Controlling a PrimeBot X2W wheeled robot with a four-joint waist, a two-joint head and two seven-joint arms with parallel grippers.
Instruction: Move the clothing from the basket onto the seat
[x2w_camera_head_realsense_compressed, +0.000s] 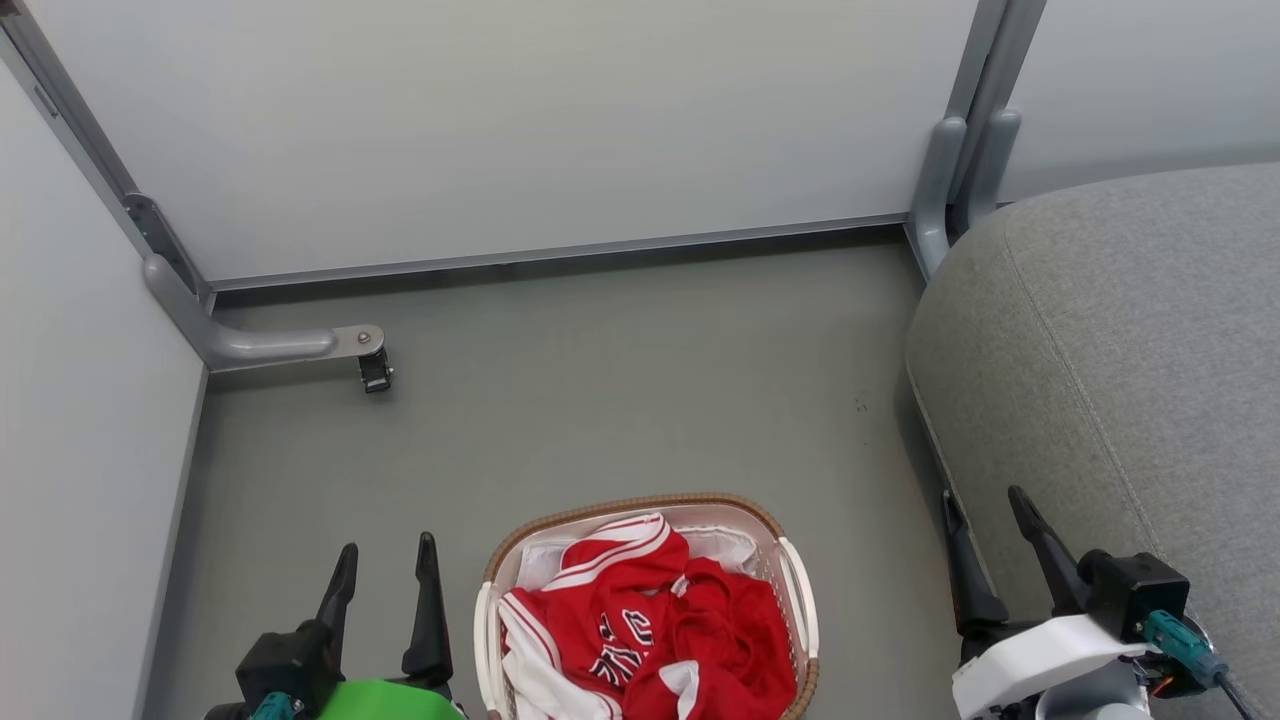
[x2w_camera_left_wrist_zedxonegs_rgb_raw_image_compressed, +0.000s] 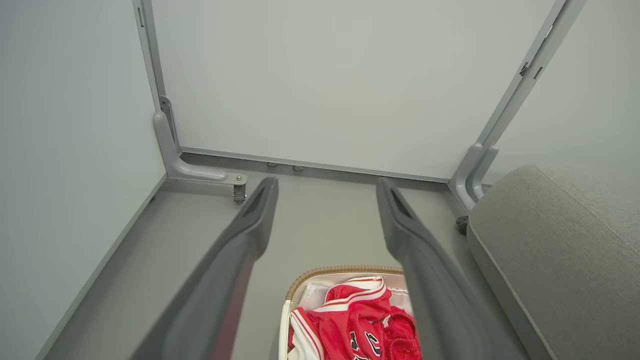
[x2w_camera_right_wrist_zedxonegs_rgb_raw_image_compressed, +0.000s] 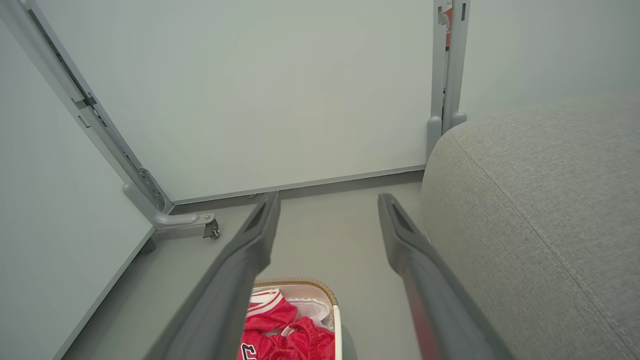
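Observation:
The red clothing (x2w_camera_head_realsense_compressed: 655, 625) with white stripe trim and dark lettering lies bunched in the white basket (x2w_camera_head_realsense_compressed: 797, 575) with a brown woven rim, on the floor at the bottom centre of the head view. It also shows as clothing (x2w_camera_left_wrist_zedxonegs_rgb_raw_image_compressed: 357, 320) in the basket (x2w_camera_left_wrist_zedxonegs_rgb_raw_image_compressed: 320, 273) in the left wrist view and as clothing (x2w_camera_right_wrist_zedxonegs_rgb_raw_image_compressed: 280, 332) in the basket (x2w_camera_right_wrist_zedxonegs_rgb_raw_image_compressed: 327, 295) in the right wrist view. My left gripper (x2w_camera_head_realsense_compressed: 385, 560) stands open left of the basket, empty. My right gripper (x2w_camera_head_realsense_compressed: 985, 510) is open to the right, beside the grey seat (x2w_camera_head_realsense_compressed: 1130, 370).
Pale partition panels close off the back and left. A grey metal foot with a caster (x2w_camera_head_realsense_compressed: 372, 368) juts onto the floor at the back left, and a grey post (x2w_camera_head_realsense_compressed: 950, 180) stands by the seat's back corner. Grey floor (x2w_camera_head_realsense_compressed: 620, 380) stretches beyond the basket.

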